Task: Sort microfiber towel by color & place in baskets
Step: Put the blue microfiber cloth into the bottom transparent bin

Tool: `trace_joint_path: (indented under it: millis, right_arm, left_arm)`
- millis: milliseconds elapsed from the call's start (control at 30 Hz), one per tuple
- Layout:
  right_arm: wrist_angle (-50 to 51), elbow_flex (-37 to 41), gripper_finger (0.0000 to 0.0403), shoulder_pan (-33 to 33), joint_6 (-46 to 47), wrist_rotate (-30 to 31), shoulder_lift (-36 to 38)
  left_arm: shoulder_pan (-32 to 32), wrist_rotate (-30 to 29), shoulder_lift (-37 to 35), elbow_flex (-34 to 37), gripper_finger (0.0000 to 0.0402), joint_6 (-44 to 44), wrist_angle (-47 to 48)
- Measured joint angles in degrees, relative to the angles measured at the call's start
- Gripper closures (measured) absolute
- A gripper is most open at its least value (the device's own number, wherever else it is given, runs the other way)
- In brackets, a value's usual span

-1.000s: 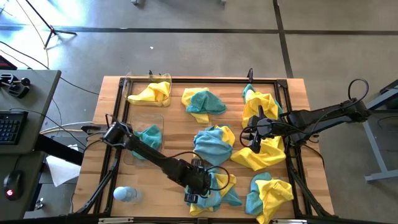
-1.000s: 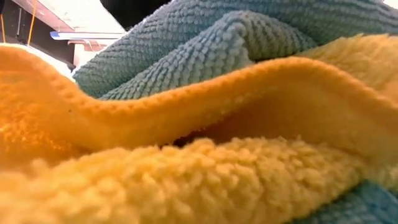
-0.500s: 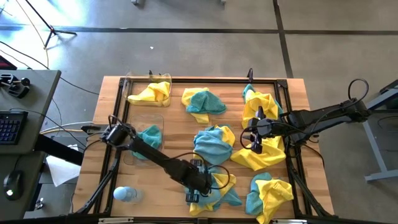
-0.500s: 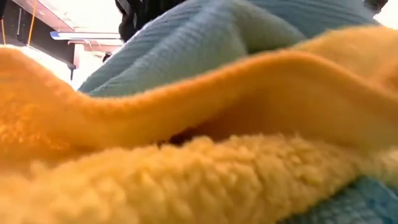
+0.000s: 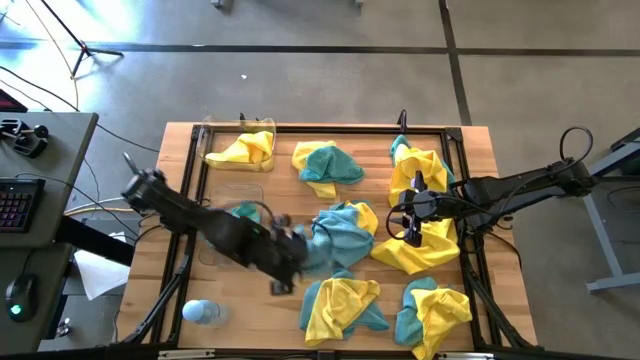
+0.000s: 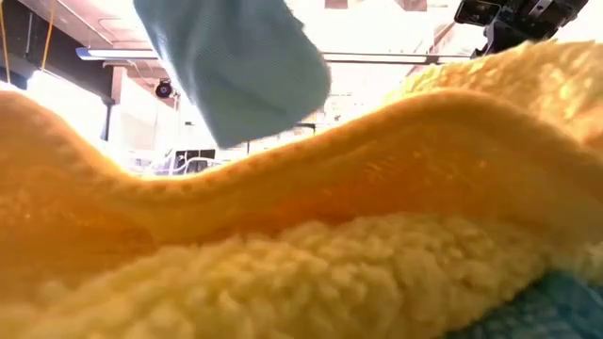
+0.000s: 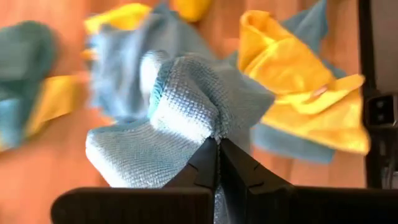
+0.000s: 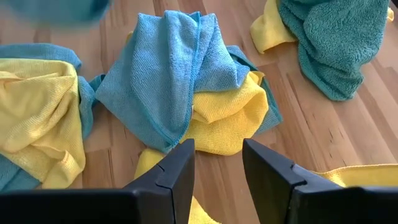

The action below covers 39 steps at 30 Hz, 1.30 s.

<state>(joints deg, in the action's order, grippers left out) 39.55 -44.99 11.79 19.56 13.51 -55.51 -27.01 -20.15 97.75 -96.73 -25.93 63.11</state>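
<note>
- Fingers of the left gripper are pressing together with a teal towel pinched between their tips; a second ago they were standing wide apart over the near pile, so the clamp is new.
- That left gripper is now hanging in mid-table, up and away from the near edge where it was working a second ago, and the teal towel is trailing from it, lifted off the yellow towel it was lying on.
- Just below and nearer than the left gripper, the yellow towel is lying uncovered, with only a teal edge showing beneath it; in the low view the teal cloth that was filling the upper picture is now dangling clear above the yellow folds.
- Just beside the left gripper, toward the right arm, a teal and yellow heap is lying in the middle of the table.
- Right gripper is hovering over the right-hand heaps exactly as before, its fingers partly apart and gripping nothing.
- Behind the left gripper, a clear basket is holding a teal towel.
- Farther off, at the far edge, a second basket is holding a yellow towel.
</note>
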Motion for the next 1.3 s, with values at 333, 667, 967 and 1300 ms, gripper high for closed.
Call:
trace_joint_path:
  millis: [333, 667, 967, 1300]
  right_arm:
    - [-1.4, 0.0, 0.0274, 0.0, 0.1, 0.0, 0.0]
    - [-5.2, 0.0, 0.0274, 0.0, 6.7, 8.7, 0.0]
    - [-5.1, 0.0, 0.0274, -0.2, 11.4, 11.9, 0.0]
    - [-5.2, 0.0, 0.0274, -0.2, 19.7, 16.2, 0.0]
  left_arm:
    - [0.0, -2.7, -15.6, 0.0, 0.0401, -5.8, 26.3]
    - [2.9, -3.6, -26.7, 13.9, 0.0401, -11.8, 26.7]
    - [8.8, 4.7, -33.2, 37.0, 0.0401, -7.3, 10.1]
    - [16.1, 12.1, -30.8, 51.1, 0.0402, 3.1, 0.9]
